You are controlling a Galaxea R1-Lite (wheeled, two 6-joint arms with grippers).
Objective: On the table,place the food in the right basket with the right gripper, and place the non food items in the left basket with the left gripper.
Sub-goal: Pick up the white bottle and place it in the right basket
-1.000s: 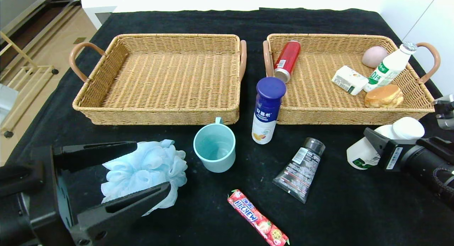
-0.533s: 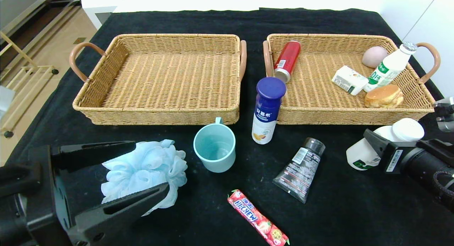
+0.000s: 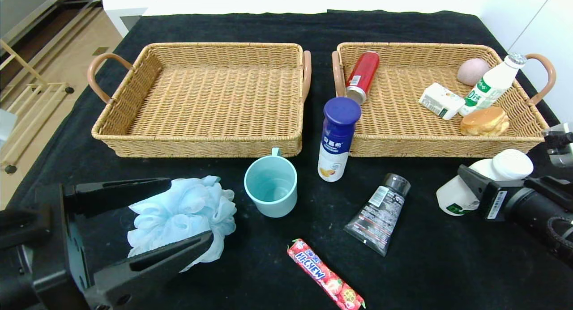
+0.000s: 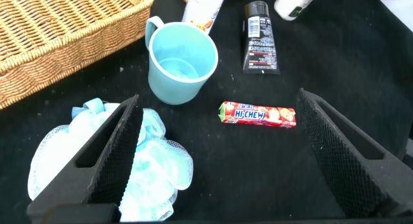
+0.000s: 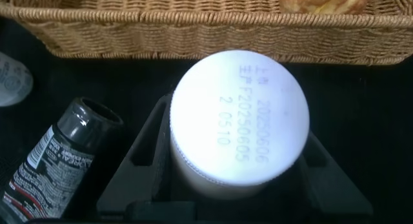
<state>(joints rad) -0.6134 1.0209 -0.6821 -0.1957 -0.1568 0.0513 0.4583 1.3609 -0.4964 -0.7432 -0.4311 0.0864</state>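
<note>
Black cloth covers the table (image 3: 286, 28), where the right gripper (image 5: 235, 185) pinches the squat white bottle (image 3: 483, 180) between its fingers; I'd firm that hold before lifting toward the right basket (image 3: 403, 144) just ahead.

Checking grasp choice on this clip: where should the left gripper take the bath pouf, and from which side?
Across its fluffy middle, from above and the near side. The bath pouf is soft, with no handle showing, and the open left gripper has yet to get one finger on each side of it.
</note>
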